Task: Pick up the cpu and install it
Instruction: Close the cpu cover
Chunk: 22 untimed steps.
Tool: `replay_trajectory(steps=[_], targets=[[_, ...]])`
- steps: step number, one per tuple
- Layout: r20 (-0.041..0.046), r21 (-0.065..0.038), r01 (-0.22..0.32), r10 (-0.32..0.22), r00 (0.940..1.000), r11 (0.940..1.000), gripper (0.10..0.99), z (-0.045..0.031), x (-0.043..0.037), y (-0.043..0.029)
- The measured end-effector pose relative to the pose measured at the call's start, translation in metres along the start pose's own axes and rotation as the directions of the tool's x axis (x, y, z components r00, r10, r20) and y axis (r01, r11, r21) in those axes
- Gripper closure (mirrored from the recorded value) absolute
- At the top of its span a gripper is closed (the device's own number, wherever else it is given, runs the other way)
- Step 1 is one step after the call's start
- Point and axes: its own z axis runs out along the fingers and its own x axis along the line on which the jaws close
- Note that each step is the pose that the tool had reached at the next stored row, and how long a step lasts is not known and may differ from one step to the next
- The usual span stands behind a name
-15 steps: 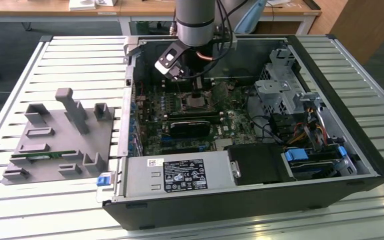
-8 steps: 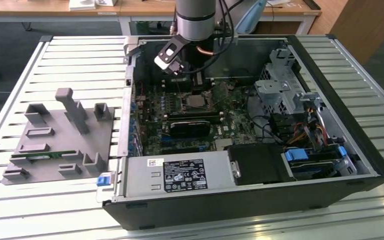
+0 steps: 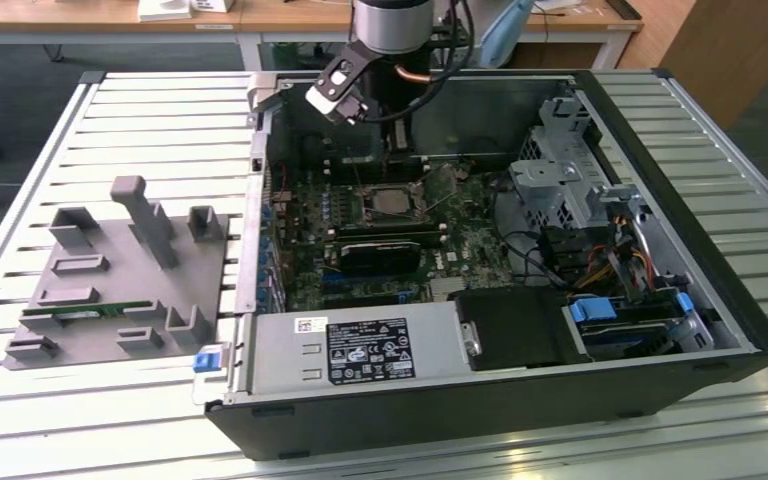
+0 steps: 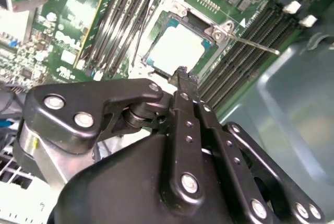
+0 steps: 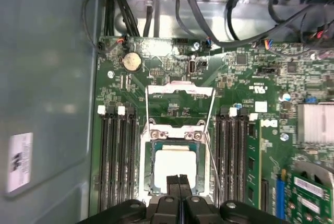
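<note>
Fingers (image 5: 173, 187) pressed together and empty, we hang just over the edge of the cpu (image 5: 175, 162), which lies flat in the open motherboard socket (image 5: 172, 130), where any touch, we judge, should fall lightly and straight down to keep it square.

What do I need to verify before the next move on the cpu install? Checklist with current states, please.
1. cpu seated in the socket: ok, it lies flat inside the frame in both wrist views.
2. gripper free of the cpu: ok, its fingers are shut together with nothing between them.
3. Clearance between fingertips and cpu: cannot tell, the tips sit over its edge.
4. load plate closed over the cpu: not ok, it is folded open.
5. retention lever latched: not ok, it sticks out free.
</note>
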Motion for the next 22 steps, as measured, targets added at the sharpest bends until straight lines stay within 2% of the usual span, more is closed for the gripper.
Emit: replay_trajectory(steps=[3,8,12,15,20,22], targets=[[-0.0001,0.000,0.000,0.000,1.0000,1.0000,0.980,-0.0006,-0.0017,0.0000],[0.0002,0.002,-0.001,0.001,1.0000,1.0000,0.980,-0.0004,-0.0093,0.0011],[-0.0001,0.013,-0.001,0.001,1.0000,0.9999,0.980,0.0008,-0.0098,0.0142],[0.0000,0.017,-0.001,0.001,1.0000,0.9999,0.980,0.0015,-0.0099,0.0224],[0.0000,0.020,-0.001,0.001,1.0000,0.9998,0.980,0.0020,-0.0100,0.0311],[-0.0003,0.024,-0.001,0.001,1.0000,0.9997,0.980,0.0024,-0.0100,0.0360]])
